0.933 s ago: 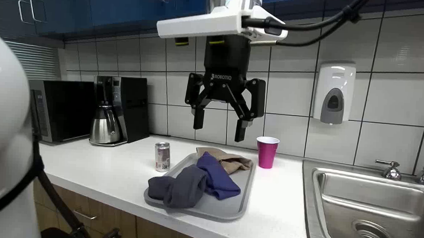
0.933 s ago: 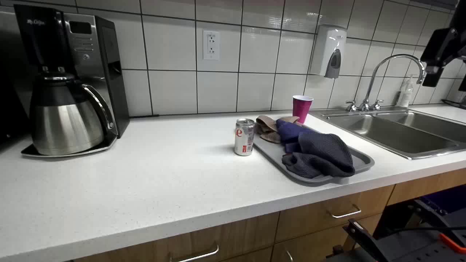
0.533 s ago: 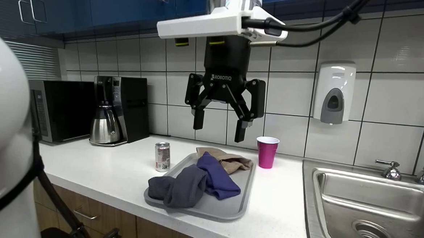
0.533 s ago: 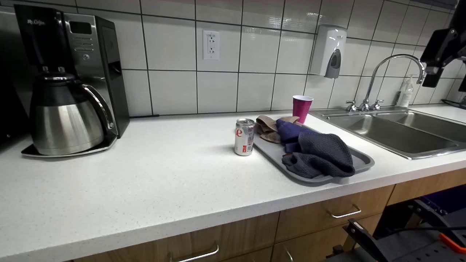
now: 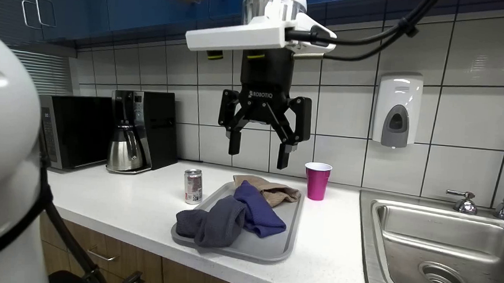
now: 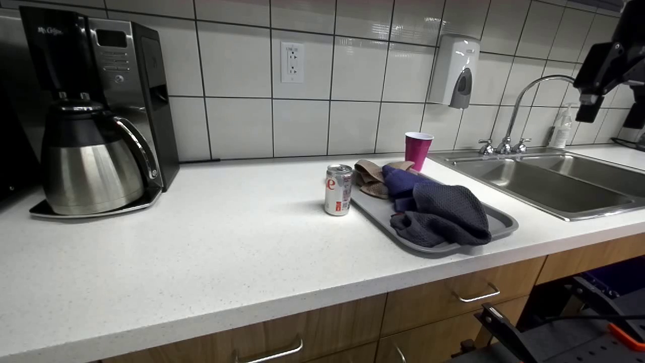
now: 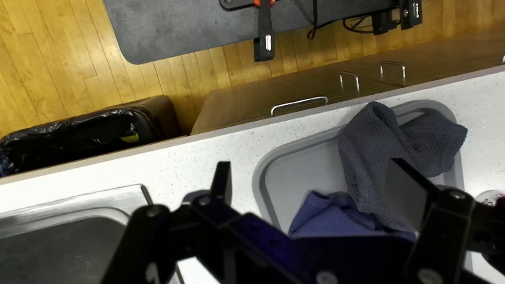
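my gripper (image 5: 258, 156) hangs high, fingers (image 5: 234, 144) apart; gray cloth (image 5: 219, 224), blue cloth (image 5: 258, 211) and brown cloth (image 5: 271, 189) lie on the tray (image 5: 268, 249) below; can (image 5: 193, 186) and cup (image 5: 317, 182) stand near.

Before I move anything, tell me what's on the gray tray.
The gray tray carries a dark gray cloth, a purple cloth and a tan cloth. Bare tray shows beside them; whatever lies under the cloths is covered, so I can't tell.

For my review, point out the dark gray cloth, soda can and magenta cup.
Dark gray cloth (image 7: 376, 146), wrist view: middle folds.
Soda can (image 6: 338, 191), in an exterior view: printed side.
Magenta cup (image 5: 317, 184), in an exterior view: outer wall.
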`<state>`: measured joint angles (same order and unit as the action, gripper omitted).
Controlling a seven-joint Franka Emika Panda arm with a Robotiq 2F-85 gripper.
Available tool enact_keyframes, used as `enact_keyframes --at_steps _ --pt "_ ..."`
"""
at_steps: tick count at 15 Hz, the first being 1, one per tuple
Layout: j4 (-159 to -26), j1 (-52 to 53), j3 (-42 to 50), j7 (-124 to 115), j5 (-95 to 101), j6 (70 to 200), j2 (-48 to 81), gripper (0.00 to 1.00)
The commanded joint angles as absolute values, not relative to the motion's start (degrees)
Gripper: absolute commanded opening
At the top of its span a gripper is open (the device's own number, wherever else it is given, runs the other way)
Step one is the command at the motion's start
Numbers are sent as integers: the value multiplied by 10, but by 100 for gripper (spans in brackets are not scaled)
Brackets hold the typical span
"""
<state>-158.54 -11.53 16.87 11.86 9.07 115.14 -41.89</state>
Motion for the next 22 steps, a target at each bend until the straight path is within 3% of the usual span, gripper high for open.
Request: enact_keyframes --at_steps 1,22 --pt "-1592 -101 156 133 81 1193 -414 100" --pt "-1590 -25 47 3 -27 1415 -209 100"
